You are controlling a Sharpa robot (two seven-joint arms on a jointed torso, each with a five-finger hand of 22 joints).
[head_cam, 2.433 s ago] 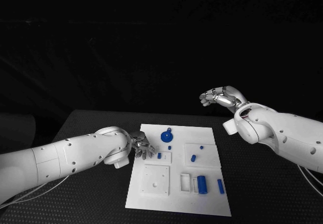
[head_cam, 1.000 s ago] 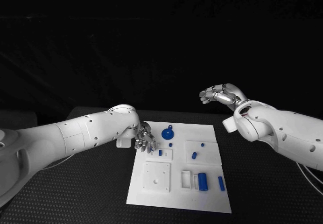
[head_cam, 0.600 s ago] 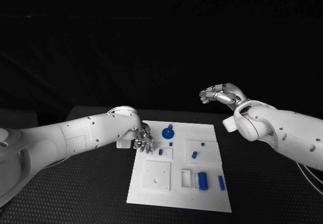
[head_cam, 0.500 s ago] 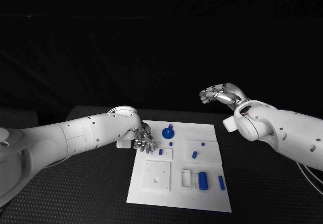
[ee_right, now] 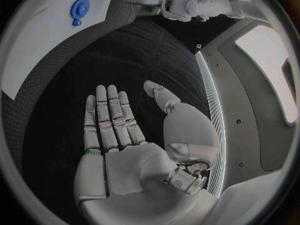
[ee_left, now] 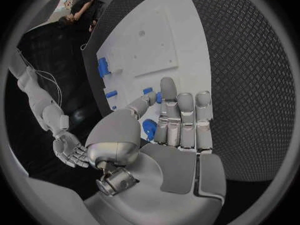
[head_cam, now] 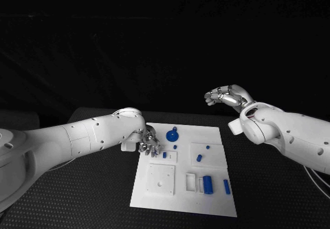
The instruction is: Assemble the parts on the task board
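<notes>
Backdrop: black room, my black table (head_cam: 89,191) beneath, nothing else in reach.
Board: task board (head_cam: 161,200) lies mid-table, its long axis running from me toward 12 o'clock.
Parts: round blue disc (head_cam: 171,137) near the far end; short blue peg (head_cam: 164,155) just at 3 o'clock from my left fingertips; blue cylinder (head_cam: 207,183) and blue bar (head_cam: 226,186) toward the near right.
Key relation: I judge the peg is next; it stands roughly along the board's long axis, just beside the left hand.
Left hand: left hand (head_cam: 147,144) hovers over the board's left edge, fingers extended together, holding nothing.
Right hand: right hand (head_cam: 225,98) raised well apart at 1 o'clock; wrist view shows fingers straight, palm empty.
</notes>
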